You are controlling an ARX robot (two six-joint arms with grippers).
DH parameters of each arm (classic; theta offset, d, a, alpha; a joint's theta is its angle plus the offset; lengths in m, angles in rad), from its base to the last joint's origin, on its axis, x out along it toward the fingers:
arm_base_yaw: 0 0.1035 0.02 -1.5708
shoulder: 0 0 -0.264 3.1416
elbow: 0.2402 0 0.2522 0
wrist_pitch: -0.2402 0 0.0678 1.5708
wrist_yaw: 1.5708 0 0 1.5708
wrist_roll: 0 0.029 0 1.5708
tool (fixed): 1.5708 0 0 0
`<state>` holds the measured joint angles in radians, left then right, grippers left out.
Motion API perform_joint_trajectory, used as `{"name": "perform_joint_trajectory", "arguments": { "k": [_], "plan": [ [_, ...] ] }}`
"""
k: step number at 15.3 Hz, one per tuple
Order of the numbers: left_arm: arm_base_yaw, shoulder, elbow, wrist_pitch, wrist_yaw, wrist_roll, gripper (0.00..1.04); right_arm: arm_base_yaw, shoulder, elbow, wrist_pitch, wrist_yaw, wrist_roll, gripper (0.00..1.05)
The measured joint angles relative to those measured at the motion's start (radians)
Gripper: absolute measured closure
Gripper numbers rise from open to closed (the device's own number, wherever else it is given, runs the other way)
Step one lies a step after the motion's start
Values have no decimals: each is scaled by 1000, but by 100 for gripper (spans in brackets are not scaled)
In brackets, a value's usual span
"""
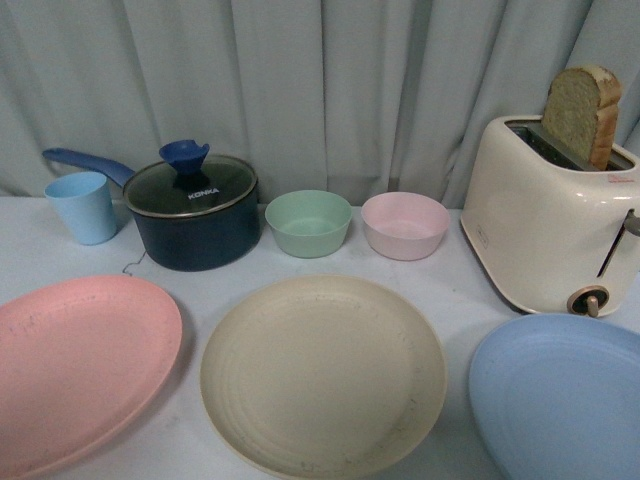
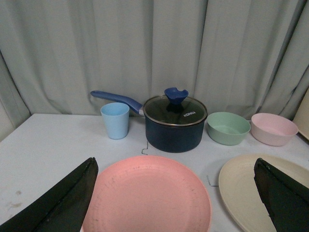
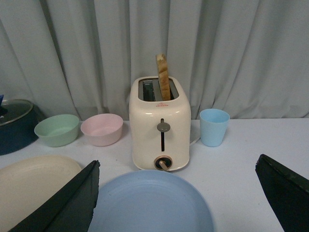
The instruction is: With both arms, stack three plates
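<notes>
Plates unstacked on tabletop (image 1: 452, 302).
Pink plate (image 1: 80, 365) lower left, cream plate (image 1: 322, 375) centre, blue plate (image 1: 560, 395) lower right; left end effector (image 2: 175, 166) and right end effector (image 3: 178, 162) both spread apart.

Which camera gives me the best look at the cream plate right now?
The front view: the cream plate lies almost whole, centred between the pink plate and the blue plate. Both wrist views catch only part of it, cut off at the frame edge.
</notes>
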<state>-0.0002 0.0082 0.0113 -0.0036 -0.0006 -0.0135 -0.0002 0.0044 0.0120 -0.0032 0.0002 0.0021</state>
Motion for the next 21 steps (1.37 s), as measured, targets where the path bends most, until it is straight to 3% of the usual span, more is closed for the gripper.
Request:
{"name": "perform_joint_trajectory", "arguments": {
  "k": [2,4,5,6,8,10,16,21],
  "plan": [
    [0,0,0,0,0,0,7,0,0,0,0,0,0,6],
    [-4,182,139,-309,-24,-102,7,0,0,0,0,0,0,6],
    [4,328,244,-357,-2,-168,7,0,0,0,0,-1,0,6],
    [22,394,299,-278,42,-179,7,0,0,0,0,0,0,6],
    [167,946,470,180,191,-86,7,0,0,0,0,0,0,6],
    [220,1276,587,321,246,-11,7,0,0,0,0,0,0,6],
    [360,1807,812,349,240,101,7,0,0,0,0,0,0,6],
    [454,1901,813,406,256,129,7,0,0,0,0,0,0,6]
  ]
}}
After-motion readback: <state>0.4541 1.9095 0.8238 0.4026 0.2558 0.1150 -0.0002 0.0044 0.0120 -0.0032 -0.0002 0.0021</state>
